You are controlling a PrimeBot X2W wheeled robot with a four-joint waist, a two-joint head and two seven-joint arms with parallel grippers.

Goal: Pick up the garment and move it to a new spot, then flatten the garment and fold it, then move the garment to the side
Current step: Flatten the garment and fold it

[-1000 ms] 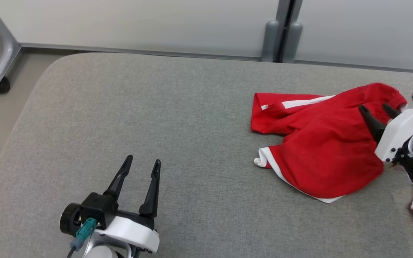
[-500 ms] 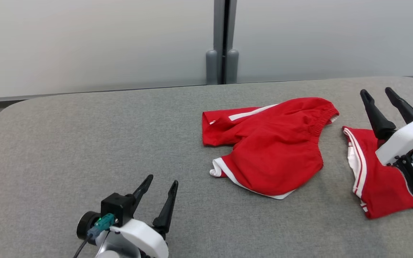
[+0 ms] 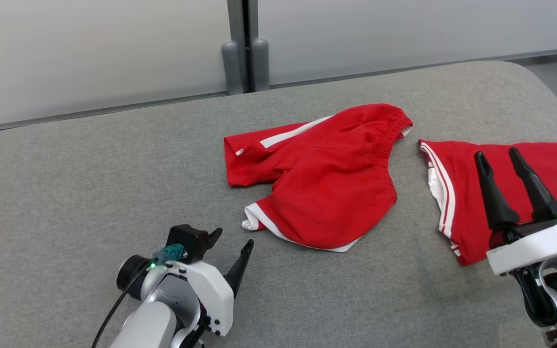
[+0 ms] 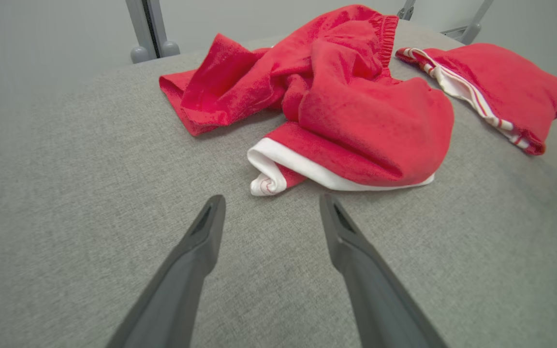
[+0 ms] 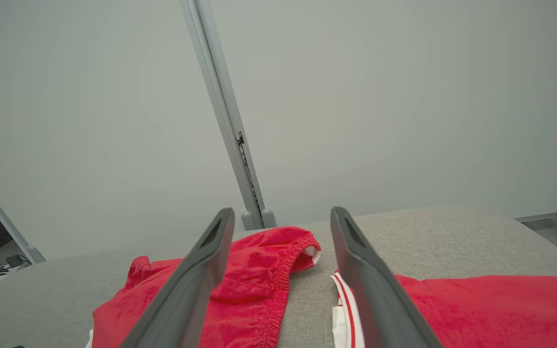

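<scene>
Where the garment lies: crumpled red soft-fabric shorts with white trim (image 3: 327, 188) sit mid-tabletop, towards the far edge. The waistband is at the far right, one leg stretches left, and a rolled white hem lies nearest the robot.
Surface: grey fabric-covered tabletop (image 3: 90, 183) with rounded corners.
Left hand (image 3: 234, 238): fingers spread and empty, low over the tabletop just near-left of the rolled hem, pointing at it without touching.
Right hand (image 3: 496, 153): fingers spread and empty, raised above a second, flat-folded red garment with white stripes (image 3: 462, 169). That garment lies just right of the shorts, with a strip of grey between them.
Step in hand: probably the start of the flattening, since the shorts look unflattened and unfolded.
Doing it well: bring the left hand forward onto the hem and the right hand across to the elastic waistband. Pinch a single edge rather than a bunched heap, lift clear, and leave the folded piece alone.
</scene>
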